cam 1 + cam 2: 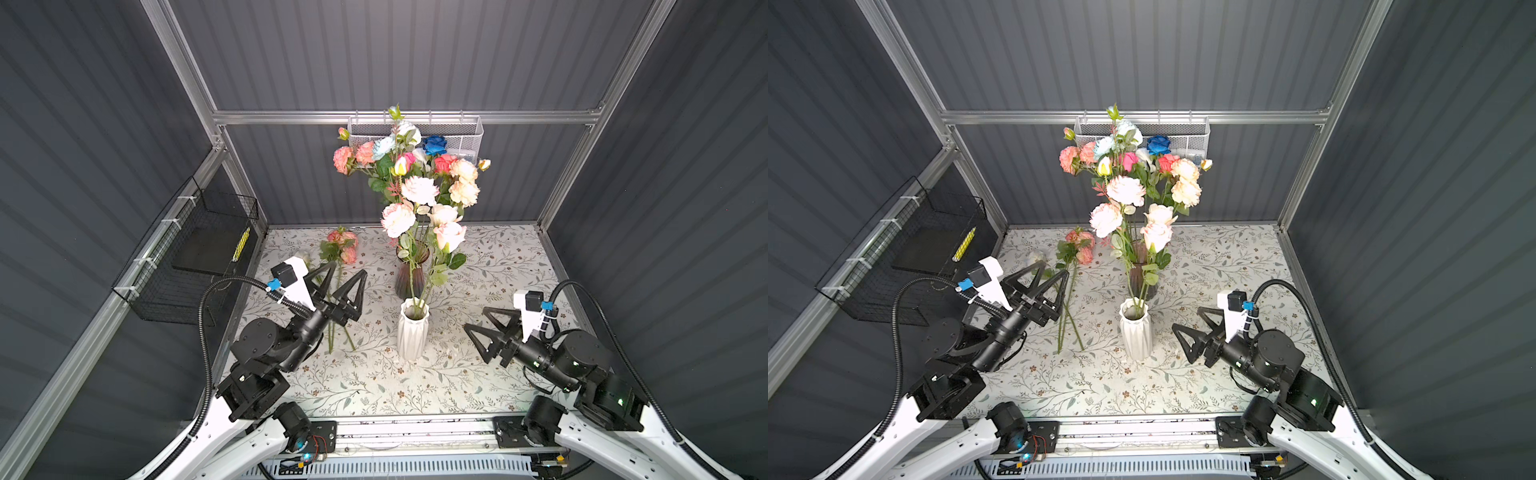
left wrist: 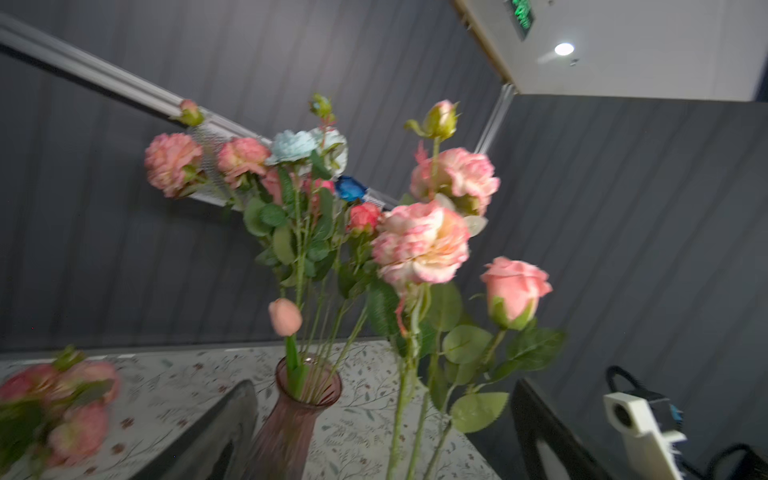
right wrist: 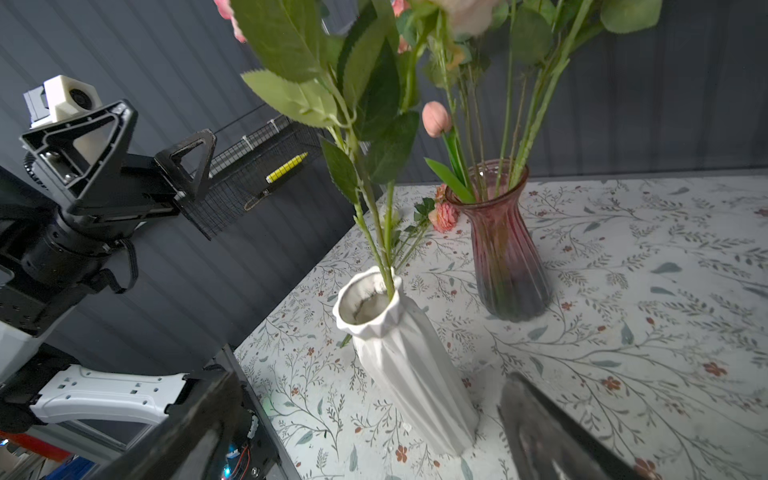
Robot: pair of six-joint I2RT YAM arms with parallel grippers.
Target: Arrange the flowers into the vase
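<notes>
The left gripper (image 1: 348, 270) has its jaws wide apart and holds nothing; the left wrist view shows only air between its fingers (image 3: 203, 162). It hangs above the table (image 1: 498, 266). The loose flowers (image 1: 343, 248) lie just under and beyond it. Their pink blooms are past the fingertips and their green stems run back below the fingers, so part of them is hidden in both top views. A pale bloom (image 1: 1036, 256) beside the wrist camera is hard to make out. The left wrist view is blurred.

The right gripper (image 1: 476, 318) is spread open too and empty, well above the table. Its tips point at the white vase (image 1: 412, 334), near it but not touching. This ribbed vase stands between the two grippers and holds a few stems with pink and peach blooms (image 1: 449, 235); the right wrist view cuts these blooms off. Just behind stands the pink glass vase (image 1: 410, 280) with the large bunch (image 1: 419, 189), one deep blue rose (image 1: 434, 144) in it. A white mesh basket (image 1: 469, 129) on the back rail is partly hidden by the bunch. A black wire basket (image 1: 174, 291) on the left wall holds a yellow pen (image 1: 242, 244).
</notes>
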